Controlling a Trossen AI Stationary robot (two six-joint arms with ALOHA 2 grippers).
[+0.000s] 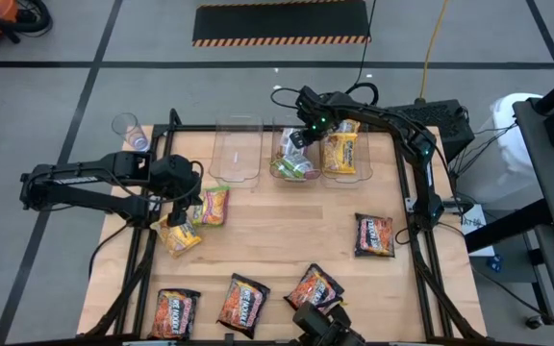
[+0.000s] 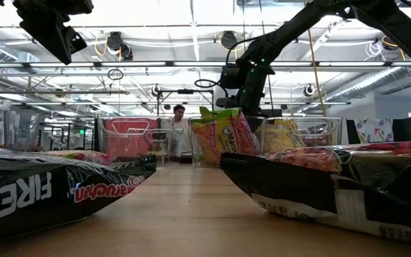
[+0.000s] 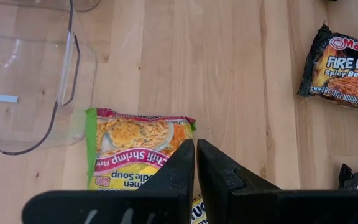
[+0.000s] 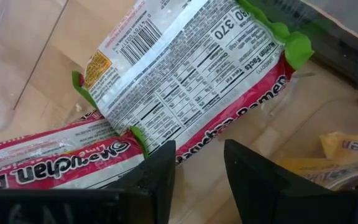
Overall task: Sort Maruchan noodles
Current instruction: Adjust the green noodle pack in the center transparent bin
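Over the middle bin [image 1: 294,144] our right gripper [image 1: 299,137] hangs open and empty above green-edged packets [image 1: 296,169], while our left gripper [image 1: 179,219], nearly shut, hovers empty above a yellow packet [image 1: 181,236] lying on the table.

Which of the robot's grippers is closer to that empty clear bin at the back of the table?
The left gripper, by a little: it hovers over packets near the empty bin's front corner. The right gripper hangs over the middle bin, next door.

Room: grey tiled floor [image 1: 85,58] with dark seams; black mat with orange-striped hazard edges [image 1: 281,21]; white ceiling with strip lights [image 2: 191,18].
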